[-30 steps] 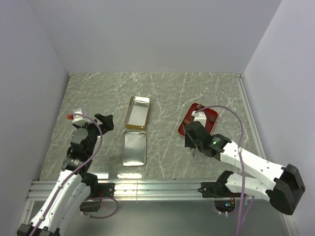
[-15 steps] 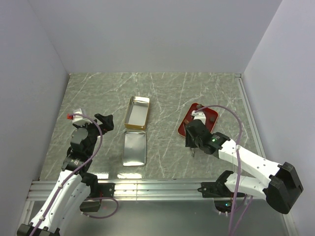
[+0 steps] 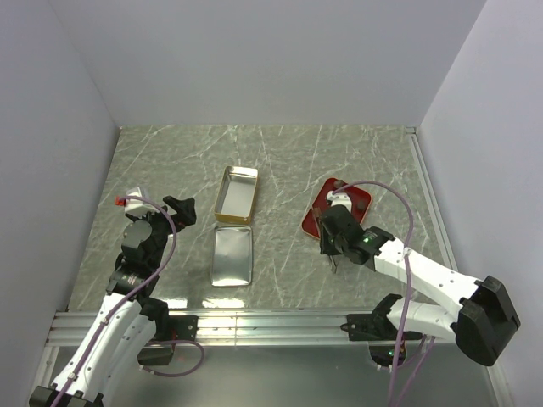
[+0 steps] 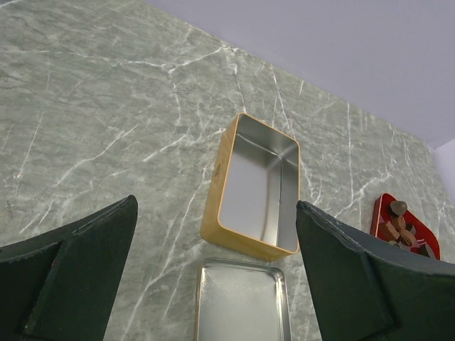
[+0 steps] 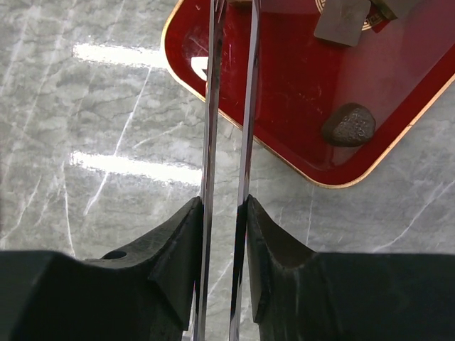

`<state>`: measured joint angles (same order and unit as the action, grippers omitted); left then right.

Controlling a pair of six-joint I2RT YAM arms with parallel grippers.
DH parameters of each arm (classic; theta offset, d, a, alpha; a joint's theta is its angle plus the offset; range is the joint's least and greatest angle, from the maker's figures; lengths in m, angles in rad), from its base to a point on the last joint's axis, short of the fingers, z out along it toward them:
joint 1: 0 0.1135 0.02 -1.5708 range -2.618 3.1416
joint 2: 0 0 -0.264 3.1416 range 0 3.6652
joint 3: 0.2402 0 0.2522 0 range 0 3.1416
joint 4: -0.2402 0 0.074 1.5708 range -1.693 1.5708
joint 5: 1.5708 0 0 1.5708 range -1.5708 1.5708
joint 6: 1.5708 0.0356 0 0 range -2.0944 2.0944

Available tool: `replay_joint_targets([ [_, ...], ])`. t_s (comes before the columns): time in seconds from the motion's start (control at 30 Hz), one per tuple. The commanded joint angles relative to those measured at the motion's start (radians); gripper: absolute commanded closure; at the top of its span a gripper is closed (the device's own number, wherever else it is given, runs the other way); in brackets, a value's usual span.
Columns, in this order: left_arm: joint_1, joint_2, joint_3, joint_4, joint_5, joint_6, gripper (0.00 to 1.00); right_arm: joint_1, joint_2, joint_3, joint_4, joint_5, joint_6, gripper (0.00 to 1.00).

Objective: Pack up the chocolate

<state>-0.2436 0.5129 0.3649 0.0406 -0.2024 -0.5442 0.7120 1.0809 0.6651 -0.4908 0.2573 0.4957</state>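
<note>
The chocolate is several small brown chunks on a red tray [image 3: 356,197]. In the right wrist view one dark chunk [image 5: 348,126] lies near the tray's [image 5: 298,85] edge and another [image 5: 343,18] sits at the top. My right gripper [image 5: 224,209] is shut on metal tweezers [image 5: 211,106] whose blades reach over the tray; their tips are out of frame. In the top view it [image 3: 327,227] covers the tray's near right corner. My left gripper [image 4: 215,204] is open and empty. Chunks [image 4: 398,226] also show in the left wrist view.
The open gold tin [image 3: 237,193] stands mid-table with its silver lid [image 3: 232,257] lying flat just in front of it. White walls close in the marble table on the left, back and right. A metal rail [image 3: 254,326] runs along the near edge.
My right gripper with the tweezers has moved slightly down over the tray's near right corner. The left arm has not moved.
</note>
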Motion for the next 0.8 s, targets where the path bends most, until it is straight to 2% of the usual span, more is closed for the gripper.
replay_joint_targets([
  [0.0,-0.002,-0.011,0.009,0.03,0.015,-0.005,0.01,-0.002,0.013,0.01,0.029,-0.003,-0.008,0.72],
  [0.17,-0.002,-0.01,0.009,0.031,0.014,-0.005,0.01,0.003,-0.01,0.025,0.003,0.039,0.001,0.78],
  [0.77,-0.002,-0.001,0.012,0.028,0.014,-0.002,0.01,0.056,-0.096,0.125,-0.1,0.128,0.023,0.8],
])
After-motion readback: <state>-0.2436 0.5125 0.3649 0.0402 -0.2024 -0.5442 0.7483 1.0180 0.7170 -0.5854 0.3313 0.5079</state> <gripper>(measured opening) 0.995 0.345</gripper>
